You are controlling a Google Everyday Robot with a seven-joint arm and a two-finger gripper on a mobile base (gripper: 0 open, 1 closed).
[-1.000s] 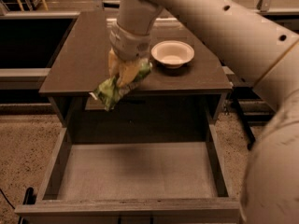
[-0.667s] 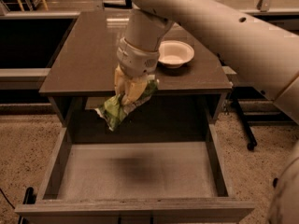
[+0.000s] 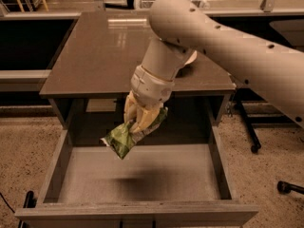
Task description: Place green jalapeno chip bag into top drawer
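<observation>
While the big cream-coloured robot arm (image 3: pixel 228 46) reaches down from the upper right, its two-finger gripper (image 3: pixel 138 123) hangs just in front of the table's front edge, pointing down over the pulled-out drawer. The yellowish fingers (image 3: pixel 131 109) are closed tight around the top end of the crinkled light-green foil chip bag (image 3: pixel 122 139), with the jaws still a few centimetres apart and the bag filling the gap. The bag dangles down and to the left of the gripper, tilted, in mid-air and not touching anything else. Below it sits the wide shallow grey-brown wooden top drawer (image 3: pixel 137 212), slid all the way out toward the camera, with its flat pale grey bottom showing and a soft dark shadow (image 3: pixel 137 182) on that bottom under the bag. The dark brown glossy tabletop (image 3: pixel 95 56) is above and behind the drawer. A sliver of a round white bowl (image 3: pixel 192 58) peeks out from behind the arm on the table's right side. Off to the right, on the speckled floor (image 3: pixel 266 170), there's a black wheeled stand base (image 3: pixel 287 187).
</observation>
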